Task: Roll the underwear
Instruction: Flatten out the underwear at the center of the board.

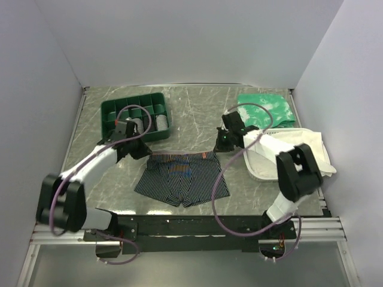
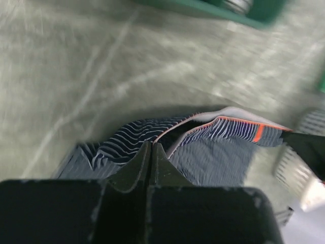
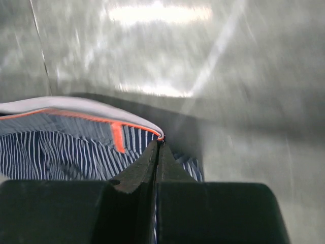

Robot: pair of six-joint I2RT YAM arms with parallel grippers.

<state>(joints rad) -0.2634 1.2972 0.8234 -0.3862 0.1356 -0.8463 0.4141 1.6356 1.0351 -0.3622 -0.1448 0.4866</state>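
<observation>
1 basket (image 1: 256,174) w/ white cloth (image 1: 321,153)

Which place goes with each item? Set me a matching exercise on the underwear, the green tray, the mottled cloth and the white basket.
Items:
1 underwear
2 green tray
3 mottled cloth
4 white basket

Places:
a back left
b back right corner
c centre
d right side, holding a white cloth

Pairs: 1-c, 2-a, 3-b, 4-d
</observation>
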